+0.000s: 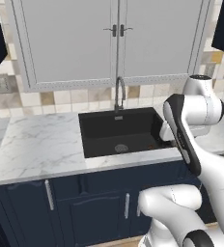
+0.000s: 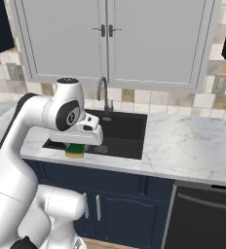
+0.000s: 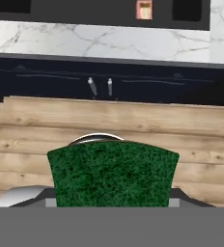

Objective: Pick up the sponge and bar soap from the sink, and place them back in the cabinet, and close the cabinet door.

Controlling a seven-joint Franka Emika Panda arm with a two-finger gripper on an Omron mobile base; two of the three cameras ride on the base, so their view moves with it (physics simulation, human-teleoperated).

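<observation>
The sponge [image 3: 113, 173] looks light and soft, so it should squash a little under pressure and is unlikely to slip; taking it across its 2 flat faces, near the middle, seems the safest hold. Its green face is rough and fibrous in the hand view, and the right base view shows a yellow layer under the green. The jaws are clamped on the sponge, which hangs under the gripper [image 2: 76, 148] at the front edge of the sink [image 2: 129, 127], just above the counter [image 2: 193, 141]. The soap [image 3: 144, 9] (a small orange-brown bar with a paler rim) lies in the black basin, well apart from the sponge.
</observation>
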